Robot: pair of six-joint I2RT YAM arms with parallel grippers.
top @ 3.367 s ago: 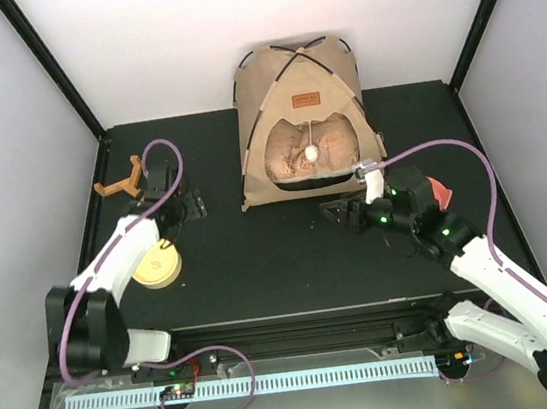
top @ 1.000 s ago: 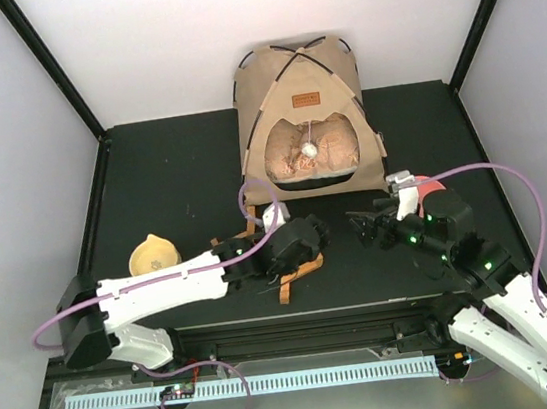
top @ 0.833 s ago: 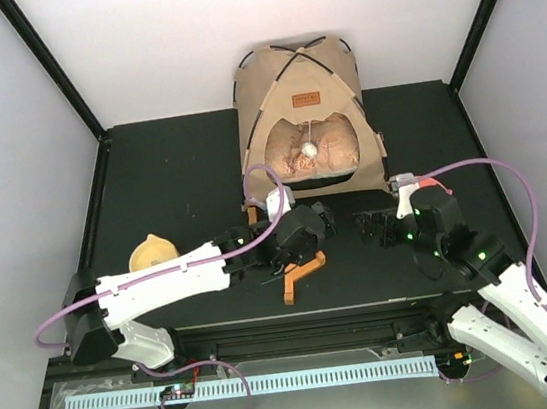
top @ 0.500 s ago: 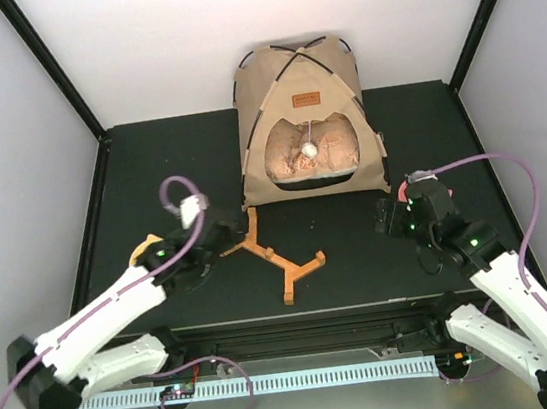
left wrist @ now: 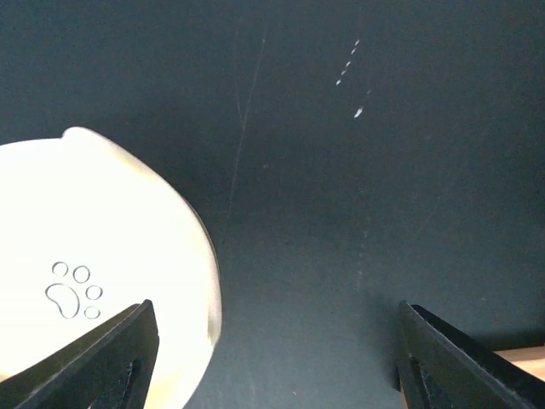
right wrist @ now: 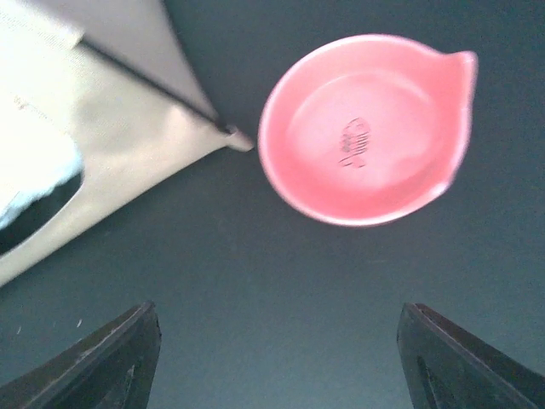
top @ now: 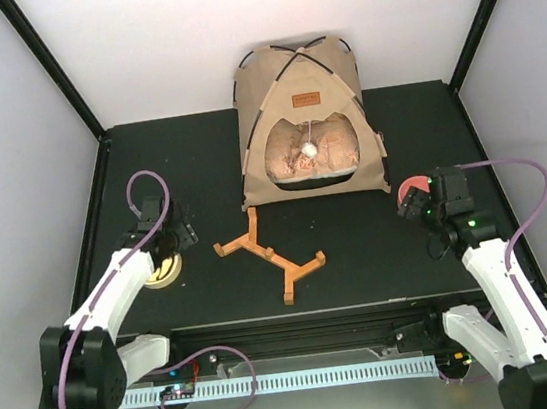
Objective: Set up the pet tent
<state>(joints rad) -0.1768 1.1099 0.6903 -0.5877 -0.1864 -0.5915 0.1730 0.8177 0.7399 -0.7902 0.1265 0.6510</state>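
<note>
The pet tent (top: 298, 80) stands upright at the back middle of the table, tan with black poles crossing on top and a brown label (top: 307, 99). A white pom-pom (top: 312, 148) hangs in its doorway in front of a floral cushion. In the right wrist view its front right corner (right wrist: 128, 136) shows. My left gripper (top: 175, 238) (left wrist: 272, 358) is far left of the tent, open, and holds nothing. Right of the tent's front, my right gripper (top: 413, 206) (right wrist: 277, 358) is open over bare table.
A yellow paw-print bowl (top: 164, 269) (left wrist: 85, 281) lies under the left gripper, its edge inside the finger gap. A pink bowl (top: 414, 186) (right wrist: 366, 128) sits just ahead of the right gripper. An orange wooden stand (top: 270, 255) lies in front of the tent.
The left arm let go of the wooden stand in front of the tent and drew back left to the yellow bowl. The right arm pulled back right, beside the pink bowl.
</note>
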